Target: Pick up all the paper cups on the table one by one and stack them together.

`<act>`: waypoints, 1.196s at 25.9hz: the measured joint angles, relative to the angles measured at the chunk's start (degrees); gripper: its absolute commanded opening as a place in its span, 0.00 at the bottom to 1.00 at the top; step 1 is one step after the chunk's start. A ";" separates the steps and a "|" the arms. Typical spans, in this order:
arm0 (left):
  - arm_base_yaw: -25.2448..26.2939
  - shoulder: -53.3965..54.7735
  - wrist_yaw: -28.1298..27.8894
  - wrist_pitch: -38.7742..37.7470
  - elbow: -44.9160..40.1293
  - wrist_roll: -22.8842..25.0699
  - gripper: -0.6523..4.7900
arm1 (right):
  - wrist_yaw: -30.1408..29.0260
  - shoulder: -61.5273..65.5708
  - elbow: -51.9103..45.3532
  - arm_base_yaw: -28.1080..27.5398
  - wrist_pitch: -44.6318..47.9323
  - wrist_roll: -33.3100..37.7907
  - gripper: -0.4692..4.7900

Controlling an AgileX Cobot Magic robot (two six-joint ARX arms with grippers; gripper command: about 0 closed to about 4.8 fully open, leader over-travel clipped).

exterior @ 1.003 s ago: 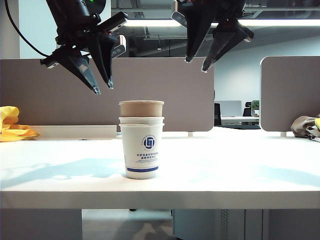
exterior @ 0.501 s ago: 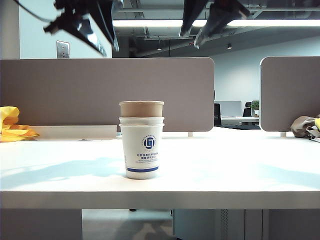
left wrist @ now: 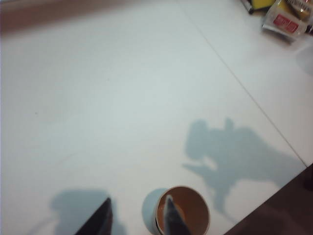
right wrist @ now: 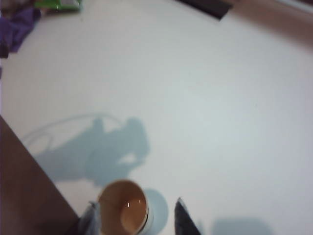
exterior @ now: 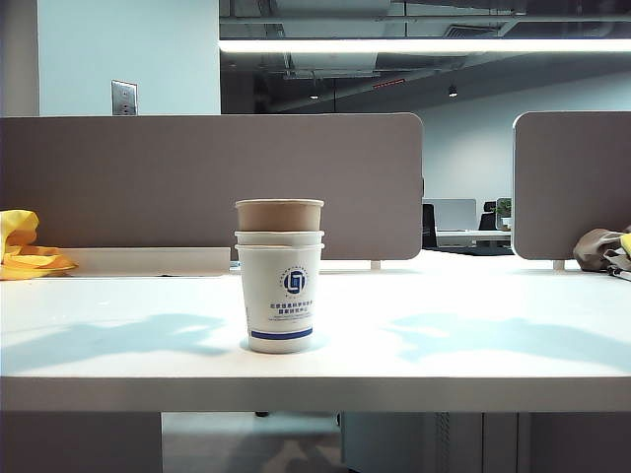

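The paper cups stand nested in one upright stack mid-table: a white logo cup (exterior: 281,296) at the bottom, a second white cup's rim (exterior: 279,237) above it, and the brown cup (exterior: 279,214) on top. Neither gripper shows in the exterior view. In the left wrist view my left gripper (left wrist: 138,218) is open high above the table (exterior: 473,345), with the brown cup's mouth (left wrist: 188,208) far below, partly behind one finger. My right gripper (right wrist: 136,218) is open too, well above the stack (right wrist: 124,210). Nothing is held.
A yellow item (exterior: 25,251) lies at the table's far left and a grey-brown bundle (exterior: 601,246) at the far right. Partition panels (exterior: 148,177) stand behind. Packets (left wrist: 283,17) and a purple item (right wrist: 17,27) lie at far corners. The table's front edge (left wrist: 293,196) runs close to the stack.
Both arms rose and left the top of the exterior view; their shadows on the table shifted. The cup stack did not move.
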 measured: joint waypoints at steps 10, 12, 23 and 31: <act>-0.04 -6.64 -0.85 5.99 0.17 2.16 0.37 | -2.67 -3.39 -0.39 0.02 8.85 -3.43 0.47; -0.02 -6.38 -1.88 6.56 0.15 2.32 0.37 | -2.56 -3.28 -0.85 0.02 8.15 -3.87 0.47; -0.04 -6.01 -5.79 5.73 0.00 2.58 0.37 | -2.43 -3.02 -0.87 0.02 7.67 -3.98 0.47; -0.02 -6.01 -5.81 5.73 0.00 2.58 0.37 | -2.45 -3.02 -0.87 0.09 7.69 -4.07 0.47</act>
